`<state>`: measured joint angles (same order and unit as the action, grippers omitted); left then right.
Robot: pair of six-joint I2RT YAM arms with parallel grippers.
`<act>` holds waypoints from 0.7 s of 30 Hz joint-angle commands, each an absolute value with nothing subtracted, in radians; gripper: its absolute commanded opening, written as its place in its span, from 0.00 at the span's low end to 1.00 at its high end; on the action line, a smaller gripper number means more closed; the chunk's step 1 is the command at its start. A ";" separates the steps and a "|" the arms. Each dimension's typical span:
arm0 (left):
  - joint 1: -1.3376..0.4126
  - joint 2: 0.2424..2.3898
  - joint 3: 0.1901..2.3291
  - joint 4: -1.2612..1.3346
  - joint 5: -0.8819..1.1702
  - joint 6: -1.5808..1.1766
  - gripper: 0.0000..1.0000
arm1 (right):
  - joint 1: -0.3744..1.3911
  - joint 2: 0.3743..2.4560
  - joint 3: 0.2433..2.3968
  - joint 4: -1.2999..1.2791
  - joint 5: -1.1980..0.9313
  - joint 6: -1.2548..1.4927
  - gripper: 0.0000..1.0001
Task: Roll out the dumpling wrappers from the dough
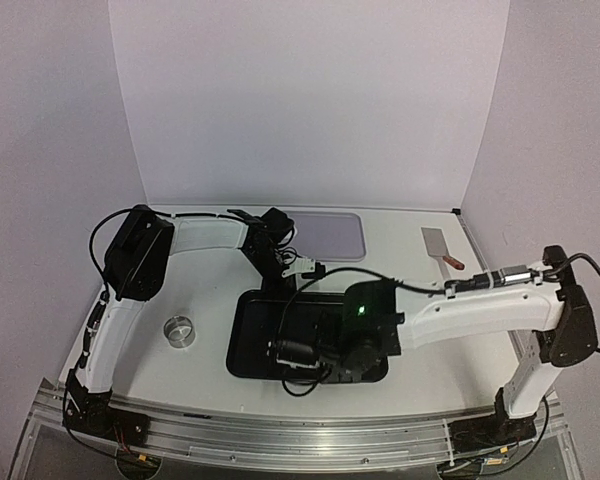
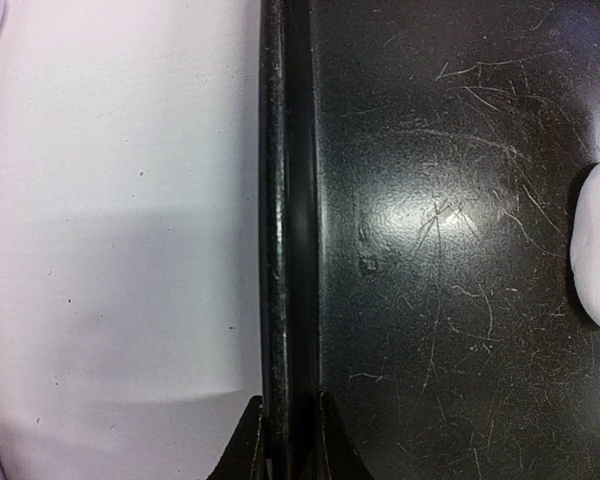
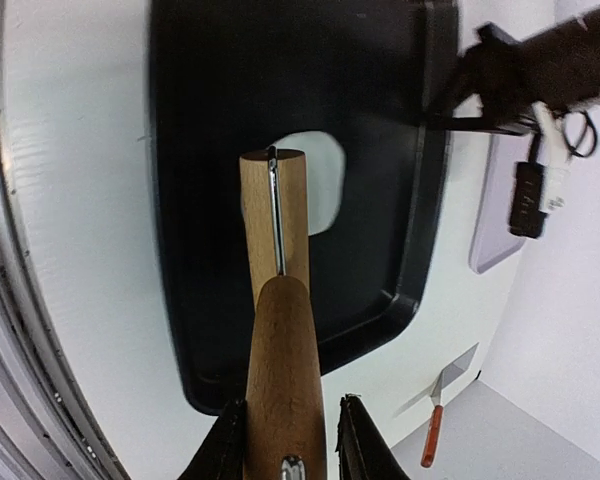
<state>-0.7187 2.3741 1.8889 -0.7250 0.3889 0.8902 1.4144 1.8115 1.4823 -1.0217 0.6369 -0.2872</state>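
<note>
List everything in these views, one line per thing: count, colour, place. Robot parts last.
soft white dough lump: one, white, on the black tray's floor
shallow black plastic tray: one, black, table centre
wooden rolling pin: one, light brown, over the dough
round metal ring cutter: one, silver, on the table left of the black tray
flat metal scraper with reddish handle: one, grey and red-brown, far right
pale lavender flat tray: one, lavender, beyond the black tray
white table: one, white, under everything
left gripper: one, black, shut on the black tray's far rim
right gripper: one, black, shut on the rolling pin
</note>
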 commanded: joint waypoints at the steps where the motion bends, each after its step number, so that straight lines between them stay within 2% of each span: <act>1: -0.727 2.413 1.871 -0.739 0.269 0.989 0.00 | 1.341 1.742 1.603 -1.020 0.661 -0.391 0.00; 11: -0.730 2.414 1.879 -0.741 0.267 0.984 0.00 | 1.293 1.819 1.522 -0.889 0.491 -0.574 0.00; 21: -0.732 2.416 1.882 -0.748 0.270 0.985 0.00 | 1.255 1.926 1.472 -0.832 0.459 -0.538 0.00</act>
<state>-0.7191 2.3741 1.8910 -0.7249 0.3818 0.8902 1.2682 1.8739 1.5026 -0.8772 0.4779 -0.5645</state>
